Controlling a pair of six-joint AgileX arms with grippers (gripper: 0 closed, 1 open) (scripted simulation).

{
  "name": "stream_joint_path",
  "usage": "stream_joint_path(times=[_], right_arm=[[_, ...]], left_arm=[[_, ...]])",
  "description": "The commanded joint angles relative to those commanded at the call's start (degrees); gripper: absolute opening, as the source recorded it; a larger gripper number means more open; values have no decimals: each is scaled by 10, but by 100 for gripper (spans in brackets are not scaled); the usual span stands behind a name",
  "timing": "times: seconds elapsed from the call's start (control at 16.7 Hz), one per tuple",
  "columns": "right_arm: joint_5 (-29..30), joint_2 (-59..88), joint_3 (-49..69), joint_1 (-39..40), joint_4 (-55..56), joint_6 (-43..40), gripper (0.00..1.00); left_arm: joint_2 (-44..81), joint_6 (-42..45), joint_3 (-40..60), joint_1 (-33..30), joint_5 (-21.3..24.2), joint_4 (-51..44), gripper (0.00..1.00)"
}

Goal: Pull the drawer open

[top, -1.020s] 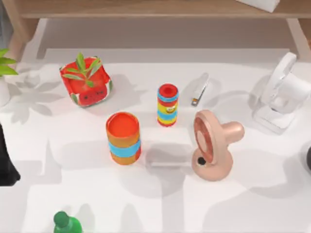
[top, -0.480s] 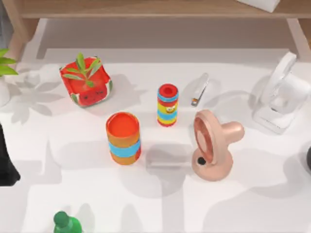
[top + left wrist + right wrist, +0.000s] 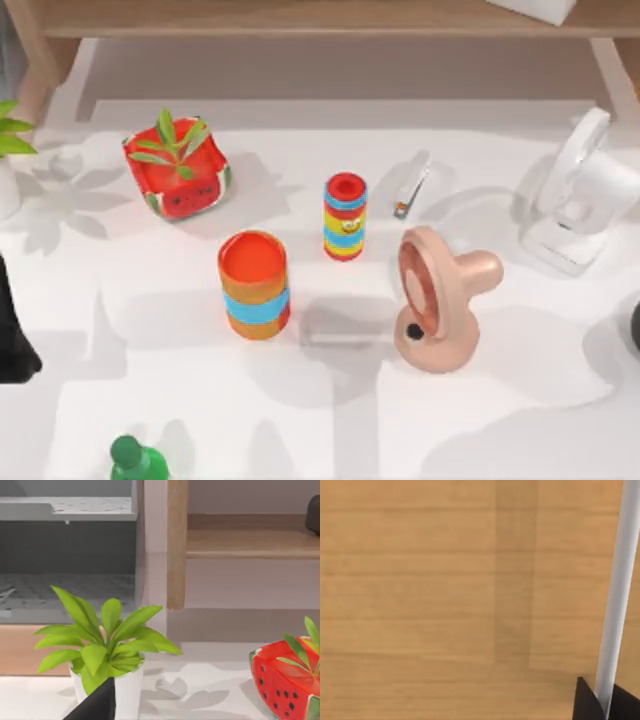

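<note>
The drawer front [image 3: 445, 590] is a flat panel of light-brown wood standing close before the right wrist camera, its grain in long even bands, with a slightly darker strip crossing them. On it sits the handle [image 3: 615, 595], a slim pale-grey bar. The bar's long axis runs across the grain almost at a right angle, leaning a little, and both ends are cut off by the picture's edges, so its mounts are hidden. The right tool [image 3: 603, 700] is at this bar. Its two dark fingertips [image 3: 585, 705] lie one on each side and press against it, so the tool is closed on the handle. Only the tips are in frame. How far the drawer stands out from its cabinet cannot be made out, because no edge of the panel is in view. From above, a wooden shelf unit [image 3: 300, 18] runs along the far edge of the white desk [image 3: 330, 420], but which part of it holds the drawer cannot be told there. The left tool [image 3: 12, 335] is parked at the desk's left edge, near a potted plant [image 3: 107, 680].
</note>
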Motion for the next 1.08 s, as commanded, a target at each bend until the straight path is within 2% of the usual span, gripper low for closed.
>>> stream_joint_path(times=[0.24, 0.6, 1.08], right_arm=[[-18, -31, -71, -17, 41, -1, 0], [-21, -37, -83, -22, 51, 0, 0], [-69, -89, -214, -68, 127, 0, 0]], left_arm=[[0, 0, 0, 0, 0, 0, 100], [0, 0, 0, 0, 0, 0, 100], [0, 0, 0, 0, 0, 0, 100]])
